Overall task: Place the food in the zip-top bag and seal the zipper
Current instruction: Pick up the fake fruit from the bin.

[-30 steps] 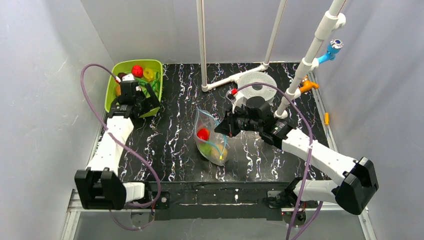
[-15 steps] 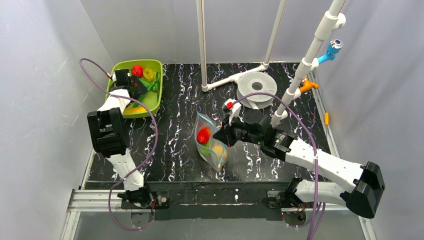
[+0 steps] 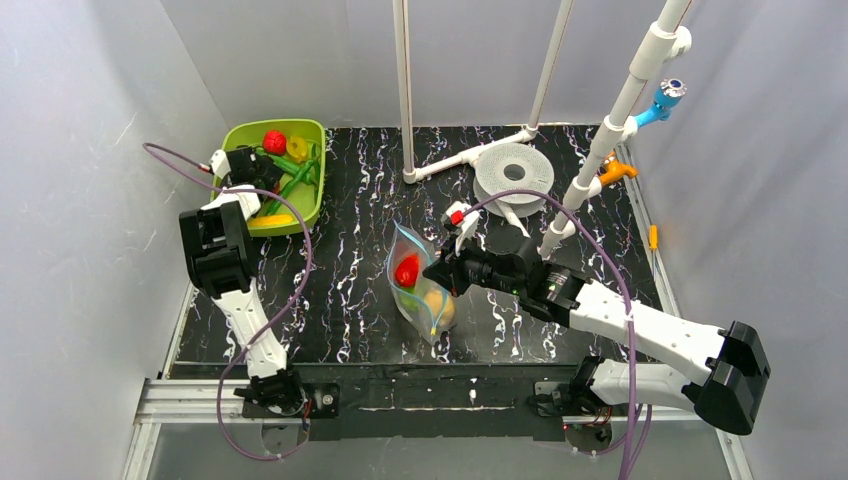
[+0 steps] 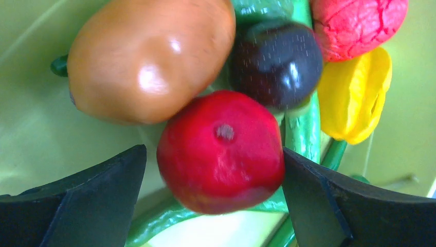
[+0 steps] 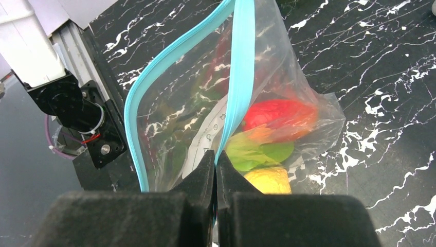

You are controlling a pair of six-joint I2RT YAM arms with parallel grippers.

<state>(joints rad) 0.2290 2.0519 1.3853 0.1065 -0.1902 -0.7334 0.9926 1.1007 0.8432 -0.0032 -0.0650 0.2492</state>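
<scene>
At mid-table, the zipper [image 5: 241, 77] lies pinched inside the closed right end effector [image 5: 215, 163].

Left arm folded upright, black two-finger left gripper [image 4: 213, 151] spread wide (pointing down); right arm stretched forward, right gripper [image 5: 216, 163] pinched tight.

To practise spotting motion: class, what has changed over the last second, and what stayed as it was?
The left arm descended and reached farther into the lime-green tray; the open left pincer now straddles a red fruit, not gripping it. The right pincer shifted slightly toward the near edge, taking the zip-top bag along. Unchanged: right pincer shut on the zipper, food inside the bag.
</scene>
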